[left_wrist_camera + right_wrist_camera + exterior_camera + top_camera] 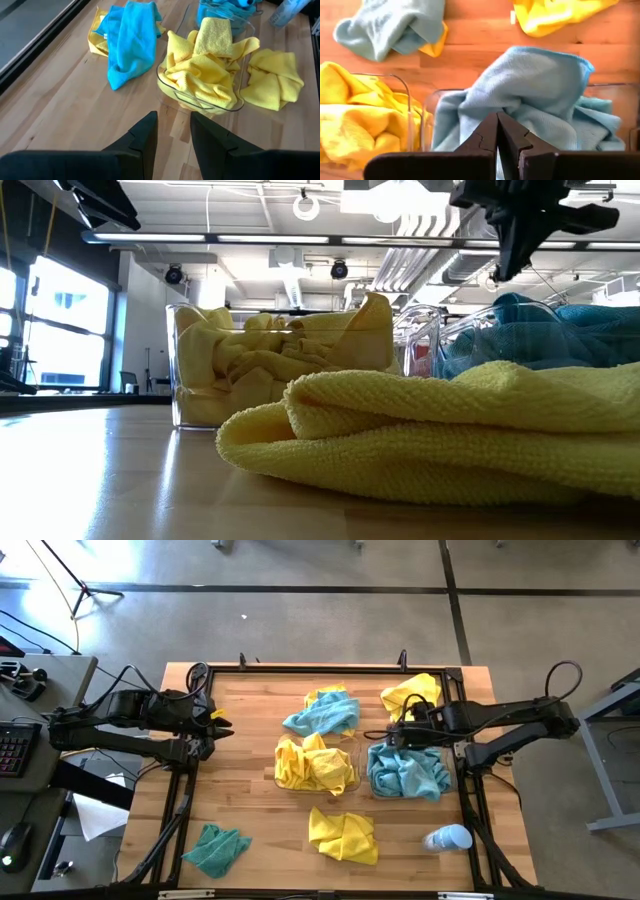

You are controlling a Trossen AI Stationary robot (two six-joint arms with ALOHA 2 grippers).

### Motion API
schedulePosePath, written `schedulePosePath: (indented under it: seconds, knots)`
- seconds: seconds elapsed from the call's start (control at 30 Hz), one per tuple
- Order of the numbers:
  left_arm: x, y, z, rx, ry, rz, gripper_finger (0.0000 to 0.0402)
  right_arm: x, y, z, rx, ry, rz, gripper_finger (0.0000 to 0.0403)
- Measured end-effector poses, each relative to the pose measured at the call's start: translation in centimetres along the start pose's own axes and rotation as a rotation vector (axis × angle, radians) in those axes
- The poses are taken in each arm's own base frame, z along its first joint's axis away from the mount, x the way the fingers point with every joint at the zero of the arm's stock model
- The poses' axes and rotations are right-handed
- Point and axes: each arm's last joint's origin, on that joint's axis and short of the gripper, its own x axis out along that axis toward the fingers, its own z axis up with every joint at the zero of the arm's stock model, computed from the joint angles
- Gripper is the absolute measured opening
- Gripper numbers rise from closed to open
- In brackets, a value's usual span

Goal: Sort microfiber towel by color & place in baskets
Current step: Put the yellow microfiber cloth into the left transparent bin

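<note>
Two clear baskets stand side by side mid-table. The left basket [277, 780] is heaped with yellow towels [312, 764]; the right basket [371, 786] holds teal-blue towels [408, 772], one draped over its far wall [530, 85]. Loose on the wood lie a teal towel [322, 712] on a yellow one, a yellow towel [410, 692] at the far edge, a yellow towel [343, 835] near the front, and a teal towel [217, 848] front-left. My right gripper [393, 732] hangs shut above the teal basket's far-left corner, holding nothing [510, 260]. My left gripper [225, 725] waits open at the table's left.
A white and light-blue bottle [448, 837] lies at the front right, beside the teal basket. A black metal frame [300, 668] runs along the table's edges. Bare wood [240, 790] stretches between my left gripper and the yellow basket.
</note>
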Motion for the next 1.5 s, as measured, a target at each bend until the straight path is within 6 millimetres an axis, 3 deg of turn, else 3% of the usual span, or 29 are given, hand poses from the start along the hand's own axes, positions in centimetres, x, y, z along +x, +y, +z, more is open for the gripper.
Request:
schedulePosePath:
  seconds: [0.33,0.53,0.83,1.07,1.5]
  knots:
    - [0.0,0.0,0.0,0.072,0.000,0.000,0.0101,0.0,0.2,0.1,0.006,-0.020,0.019,0.0000]
    - [0.0,0.1,0.0,0.052,-0.008,0.031,0.0101,0.0,0.5,0.6,-0.018,-0.215,0.055,0.0000]
    - [1.1,-0.2,0.5,0.026,0.014,0.075,0.0101,1.2,1.0,4.8,-0.128,-0.297,0.006,0.0006]
    - [2.5,-0.5,1.2,-0.025,0.031,0.129,0.0101,3.8,1.0,9.1,-0.247,-0.256,-0.091,0.0071]
    - [3.0,-0.7,1.5,-0.164,0.023,0.133,0.0101,11.2,0.1,14.6,-0.336,-0.114,-0.381,0.0191]
